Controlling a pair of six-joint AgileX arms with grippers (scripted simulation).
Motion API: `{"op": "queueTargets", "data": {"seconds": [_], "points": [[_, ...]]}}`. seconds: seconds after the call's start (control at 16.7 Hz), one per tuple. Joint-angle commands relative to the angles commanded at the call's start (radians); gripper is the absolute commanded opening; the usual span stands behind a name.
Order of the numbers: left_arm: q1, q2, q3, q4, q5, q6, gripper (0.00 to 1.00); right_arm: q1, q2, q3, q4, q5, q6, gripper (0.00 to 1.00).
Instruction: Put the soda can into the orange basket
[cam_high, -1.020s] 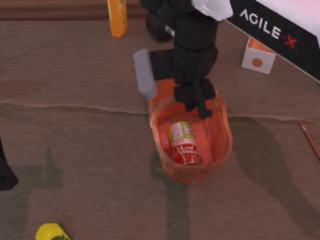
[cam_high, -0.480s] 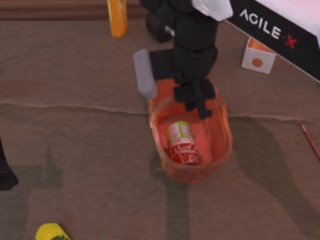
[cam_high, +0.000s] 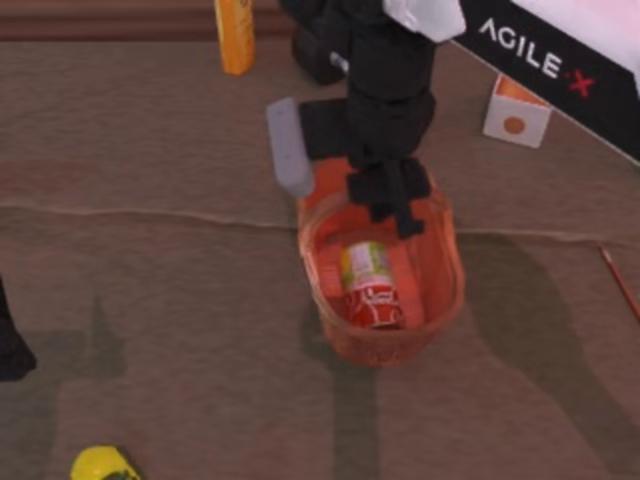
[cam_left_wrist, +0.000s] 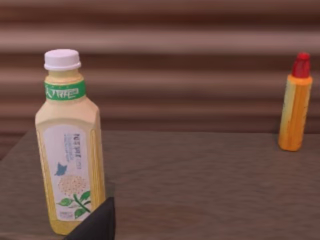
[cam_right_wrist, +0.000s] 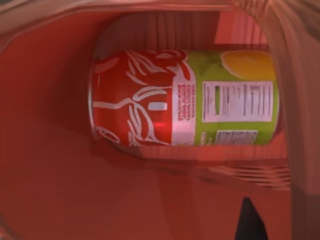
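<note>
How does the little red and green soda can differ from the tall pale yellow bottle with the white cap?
The small red and lime-green soda can lies on its side inside the oval orange woven basket; the tall pale yellow bottle with a white cap stands upright on the brown table. The can is a short cylinder, while the bottle is tall with a narrow neck. The can is boldly two-toned; the bottle is one pale colour with a flower label. Both carry printed labels.

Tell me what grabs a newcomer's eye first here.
The can lies on its side inside the orange basket at the table's middle, its red end toward the near edge. The right pincer hangs right over the basket's far rim. A yellow bottle fills the left wrist view; the left arm sits parked at the left edge.
</note>
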Motion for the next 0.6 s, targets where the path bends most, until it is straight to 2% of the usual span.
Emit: {"op": "queueTargets", "data": {"seconds": [0.42,0.6], "points": [[0.000,0.000,0.000,0.000,0.000,0.000,1.00,-0.002,0.001,0.004,-0.003,0.000,-0.001,0.00],[0.000,0.000,0.000,0.000,0.000,0.000,1.00,-0.009,0.016,0.078,-0.068,0.001,-0.010,0.00]]}}
